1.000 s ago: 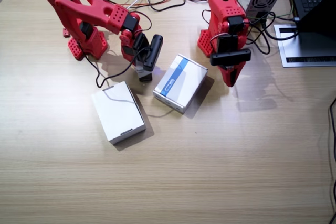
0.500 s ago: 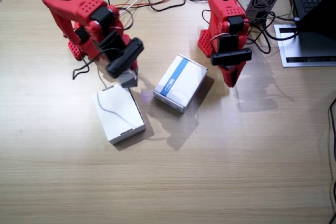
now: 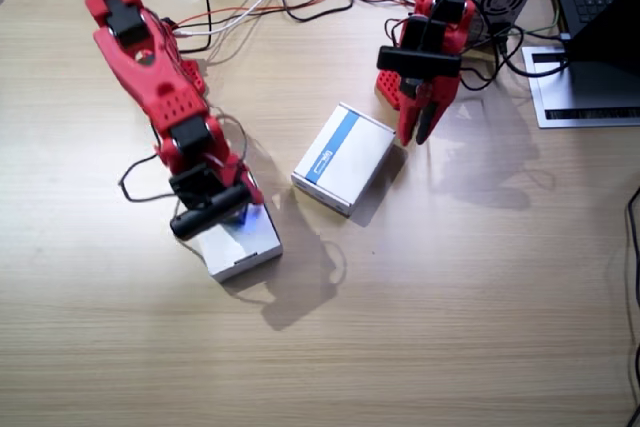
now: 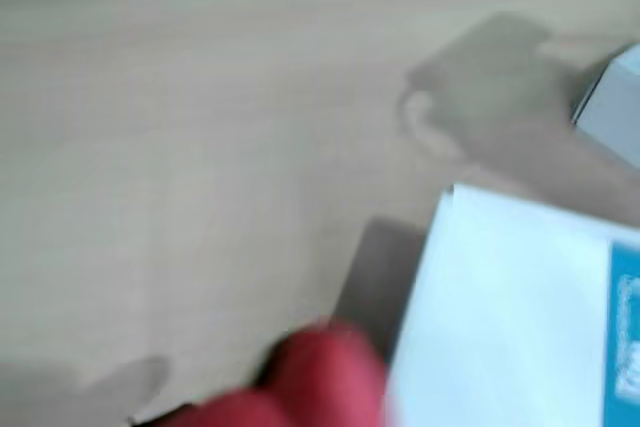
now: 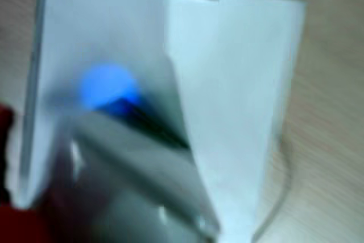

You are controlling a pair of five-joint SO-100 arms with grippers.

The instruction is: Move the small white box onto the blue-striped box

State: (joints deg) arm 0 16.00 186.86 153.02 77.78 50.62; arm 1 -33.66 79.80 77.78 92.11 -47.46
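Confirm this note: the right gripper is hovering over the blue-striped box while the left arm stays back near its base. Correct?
Not quite. In the fixed view the right gripper is over the large plain white box, not the blue-striped box. The left arm does stand back near its base.

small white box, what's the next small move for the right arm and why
Probably swing toward the blue-striped box. The right gripper hangs over the plain white box, apart from the striped one, and a wrist view shows a blurred grey thing at its fingers, likely the small white box.

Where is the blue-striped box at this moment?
In the fixed view the blue-striped box lies flat on the table's middle, between the large plain white box and the left gripper.
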